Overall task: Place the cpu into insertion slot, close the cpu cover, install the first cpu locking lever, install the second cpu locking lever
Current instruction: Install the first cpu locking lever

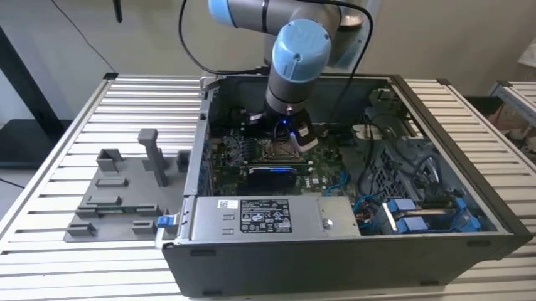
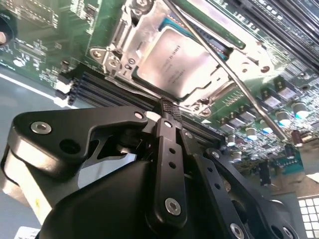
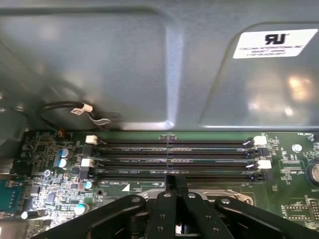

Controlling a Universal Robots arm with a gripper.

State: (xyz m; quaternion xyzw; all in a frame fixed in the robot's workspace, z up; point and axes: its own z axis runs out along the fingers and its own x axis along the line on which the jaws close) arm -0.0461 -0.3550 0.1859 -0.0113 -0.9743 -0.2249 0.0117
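In the exterior view, the grey and blue robot arm (image 1: 289, 69) reaches down into the open dark-grey metal computer case (image 1: 352, 251), which stands on a white slatted table (image 1: 59, 188). Its black gripper (image 1: 283, 133) hangs just above the socket area in the middle of the green motherboard (image 1: 226, 163). A grey power-supply box with a white label (image 1: 260, 216) fills the near side of the case, and a grey plastic fixture tray (image 1: 117, 200) lies on the table to the exterior view's left.

In the second wrist view, the gripper (image 2: 169, 108) has its fingers pressed together, holding nothing, the tips just beside the socket's edge. The small square cpu with a silver-grey metal top (image 2: 174, 62) sits in the socket, framed by the thin dark-silver metal cpu cover (image 2: 130, 36) lying down around it. A thin metal locking lever rod (image 2: 234, 79) crosses above the chip.

In the first wrist view, the gripper (image 3: 175, 185) points toward black memory slots (image 3: 174, 159).
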